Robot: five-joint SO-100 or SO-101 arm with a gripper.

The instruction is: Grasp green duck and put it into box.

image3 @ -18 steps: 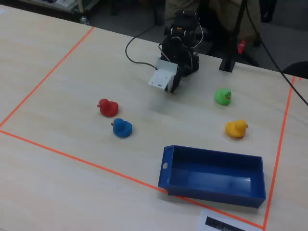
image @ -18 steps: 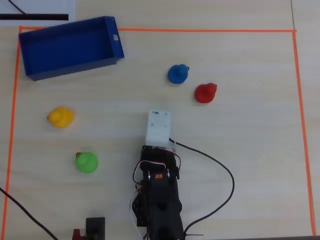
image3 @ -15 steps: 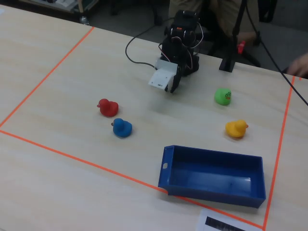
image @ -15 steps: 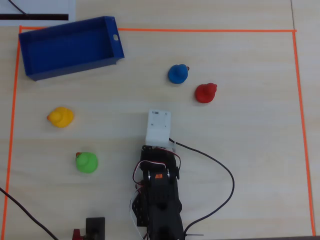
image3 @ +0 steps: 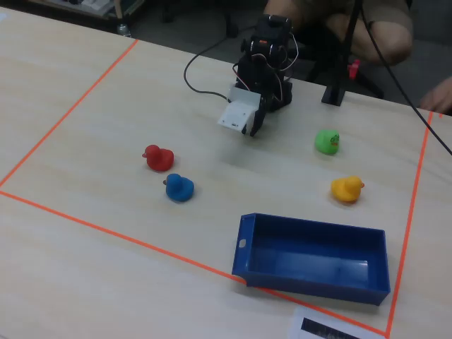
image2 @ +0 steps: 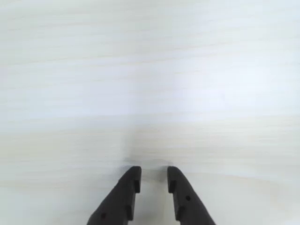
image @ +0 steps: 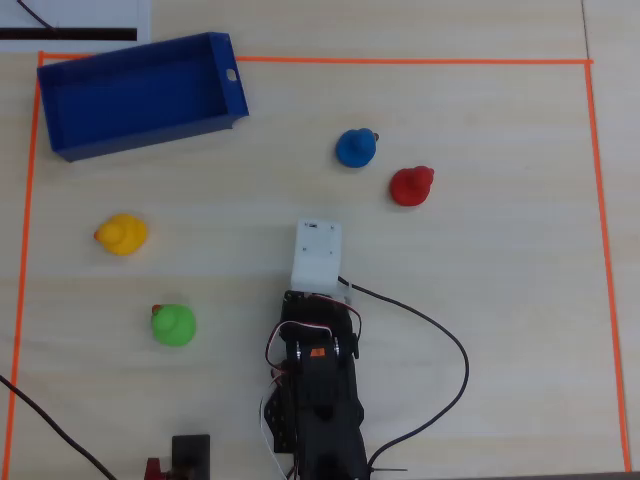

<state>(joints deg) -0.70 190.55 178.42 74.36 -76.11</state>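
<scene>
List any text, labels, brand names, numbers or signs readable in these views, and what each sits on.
No text can be read in any view.
White sheet with a black bar near the box in the fixed view: any print on it is too blurred to read.
White mark on the end wall of the box in the overhead view: no lettering can be made out.
The green duck and the gripper show no markings.

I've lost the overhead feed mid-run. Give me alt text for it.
The arm reaches in from the bottom centre, its gripper hidden under a white camera housing and over bare table, holding nothing. The green duck sits to its left, the yellow duck above that, the empty box top left. Blue and red ducks sit upper right.
</scene>
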